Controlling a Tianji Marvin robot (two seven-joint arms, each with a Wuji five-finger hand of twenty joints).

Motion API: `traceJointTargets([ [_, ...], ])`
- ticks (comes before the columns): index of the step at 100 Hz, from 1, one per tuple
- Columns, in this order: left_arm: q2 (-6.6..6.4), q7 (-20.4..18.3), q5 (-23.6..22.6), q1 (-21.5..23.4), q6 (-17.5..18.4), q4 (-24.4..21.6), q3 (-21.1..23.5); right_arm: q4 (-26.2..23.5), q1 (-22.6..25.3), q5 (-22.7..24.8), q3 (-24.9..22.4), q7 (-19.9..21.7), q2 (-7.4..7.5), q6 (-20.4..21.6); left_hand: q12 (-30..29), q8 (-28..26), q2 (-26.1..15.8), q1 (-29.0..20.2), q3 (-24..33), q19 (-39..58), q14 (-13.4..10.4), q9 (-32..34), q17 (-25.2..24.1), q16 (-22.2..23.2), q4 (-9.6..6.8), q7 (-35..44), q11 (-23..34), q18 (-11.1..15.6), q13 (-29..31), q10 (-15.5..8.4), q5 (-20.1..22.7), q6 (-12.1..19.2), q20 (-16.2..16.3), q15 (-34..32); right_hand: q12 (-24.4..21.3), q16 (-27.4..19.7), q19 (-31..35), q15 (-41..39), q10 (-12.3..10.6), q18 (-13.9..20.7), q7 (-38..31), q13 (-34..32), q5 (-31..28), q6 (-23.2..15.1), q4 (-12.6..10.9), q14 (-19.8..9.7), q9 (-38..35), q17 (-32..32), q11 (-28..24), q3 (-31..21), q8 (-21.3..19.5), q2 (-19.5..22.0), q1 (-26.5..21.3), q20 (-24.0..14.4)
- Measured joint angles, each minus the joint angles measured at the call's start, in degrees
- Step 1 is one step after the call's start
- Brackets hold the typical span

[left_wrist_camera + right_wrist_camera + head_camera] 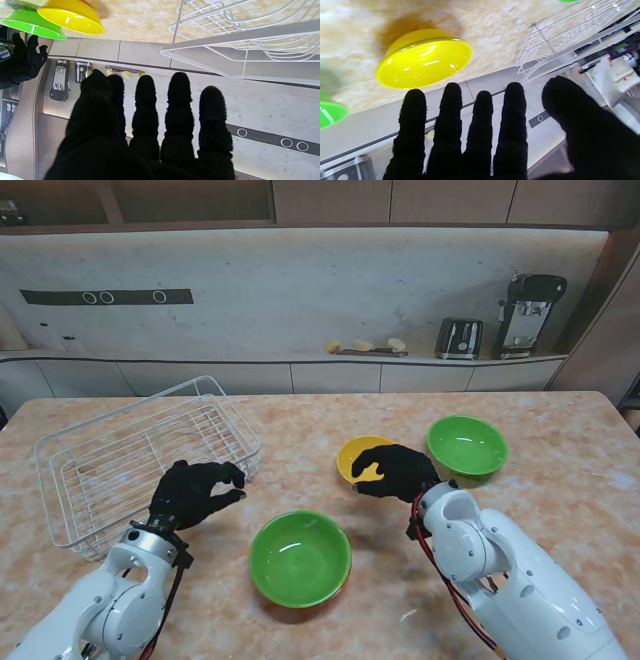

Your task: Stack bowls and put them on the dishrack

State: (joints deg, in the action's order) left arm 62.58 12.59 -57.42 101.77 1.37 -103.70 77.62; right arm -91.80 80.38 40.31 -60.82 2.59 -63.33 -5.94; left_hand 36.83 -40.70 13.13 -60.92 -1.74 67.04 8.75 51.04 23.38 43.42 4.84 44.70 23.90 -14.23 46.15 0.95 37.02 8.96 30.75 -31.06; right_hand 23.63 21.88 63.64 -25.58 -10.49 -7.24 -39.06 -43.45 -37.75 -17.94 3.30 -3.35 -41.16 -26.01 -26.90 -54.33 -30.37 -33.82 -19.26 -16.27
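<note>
Nearest to me on the beige marbled stone table (560,470) sits a large glossy green bowl (300,558), upright and empty, between the two white robot arms. Left of it, the black-gloved left hand (196,490) hovers just beside the near right corner of the white wire dish rack (120,470); its fingers (178,100) are spread apart and hold nothing. The rack stands at the table's left side with nothing in it.

Farther from me, the black-gloved right hand (395,471) reaches over the near edge of a small yellow plastic bowl (362,456). Its fingers (451,100) are extended and parted, with the yellow bowl (423,60) just beyond the fingertips; no grasp is visible. A second green bowl (467,446) rests upright just right of the yellow one. All three bowls stand separately, unstacked, outside the rack.
</note>
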Motion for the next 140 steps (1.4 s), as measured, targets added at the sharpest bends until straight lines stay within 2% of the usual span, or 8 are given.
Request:
traceJointTargets([
  [24,-0.03,-0.5,0.1,-0.3,0.0,0.0,-0.3,-2.2,3.6,6.0,-5.2,0.1,0.78,-1.6,0.0,0.0,0.0,0.0,0.0,0.0,0.0,0.0,0.0,0.0,0.00,0.0,0.0,0.0,0.0,0.0,0.0,0.0,0.0,0.0,0.0,-2.0,-3.2,1.5,0.0,3.0,0.6,-0.3,-0.6,1.6,0.0,-0.8,0.0,-0.7,0.0,0.0,0.0,0.0,0.2,0.2],
  [28,-0.03,-0.5,0.1,-0.3,0.0,0.0,-0.3,-2.5,4.2,6.9,-5.9,0.1,0.90,-2.1,0.0,0.0,0.0,0.0,0.0,0.0,0.0,0.0,0.0,0.0,0.00,0.0,0.0,0.0,0.0,0.0,0.0,0.0,0.0,0.0,-0.1,-2.8,-3.9,2.2,0.0,3.6,1.3,-0.1,-0.6,2.2,-0.7,-1.0,0.0,-0.7,0.0,0.3,0.0,0.0,0.7,0.6],
  [50,-0.04,-0.7,0.1,-0.4,-0.1,0.0,-0.4,-4.3,6.5,14.2,-9.8,1.8,1.66,-4.1,0.0,0.0,0.0,0.0,0.0,0.0,0.0,0.0,0.0,0.0,0.00,0.0,0.0,0.0,0.0,0.0,0.0,0.0,0.0,0.0,-2.9,-6.0,-8.0,6.8,1.6,4.6,5.1,2.3,-0.5,4.3,-0.7,-1.3,0.0,0.2,2.6,0.5,-0.6,0.0,2.2,2.4],
  [84,-0.05,-0.7,0.1,-0.5,-0.1,0.0,-0.5,-3.7,7.1,24.9,-12.2,4.7,3.06,-6.6,0.0,0.0,0.0,0.0,0.0,0.0,0.0,0.0,0.0,0.0,0.00,0.0,0.0,0.0,0.0,0.0,0.0,0.0,0.0,0.0,-5.2,-8.3,-12.3,10.1,3.9,5.3,10.7,7.9,5.5,9.3,-0.7,-1.3,6.5,4.3,5.4,5.0,0.8,-0.2,3.6,4.1],
  [107,-0.06,-0.8,0.1,-0.5,-0.1,0.0,-0.5,2.2,4.0,25.1,-11.0,4.0,3.43,-8.0,0.0,0.0,0.0,0.0,0.0,0.0,0.0,0.0,0.0,0.0,0.00,0.0,0.0,0.0,0.0,0.0,0.0,0.0,0.0,0.0,-6.1,-9.2,-14.7,11.8,5.2,6.0,12.5,11.4,8.9,11.0,-0.7,-1.3,11.2,6.3,4.8,6.5,1.9,-0.7,3.6,5.3],
  [140,-0.08,-0.9,0.0,-0.5,-0.1,0.0,-0.6,12.0,-2.7,23.5,-5.8,-0.2,3.63,-9.6,0.0,0.0,0.0,0.0,0.0,0.0,0.0,0.0,-0.1,0.0,0.00,0.0,0.0,0.0,0.0,0.0,0.0,0.0,0.0,0.0,-7.4,-9.8,-16.7,12.5,6.1,7.0,13.5,12.8,11.6,12.2,-0.7,-1.0,14.9,7.3,2.9,7.1,2.1,-1.5,3.6,6.0],
])
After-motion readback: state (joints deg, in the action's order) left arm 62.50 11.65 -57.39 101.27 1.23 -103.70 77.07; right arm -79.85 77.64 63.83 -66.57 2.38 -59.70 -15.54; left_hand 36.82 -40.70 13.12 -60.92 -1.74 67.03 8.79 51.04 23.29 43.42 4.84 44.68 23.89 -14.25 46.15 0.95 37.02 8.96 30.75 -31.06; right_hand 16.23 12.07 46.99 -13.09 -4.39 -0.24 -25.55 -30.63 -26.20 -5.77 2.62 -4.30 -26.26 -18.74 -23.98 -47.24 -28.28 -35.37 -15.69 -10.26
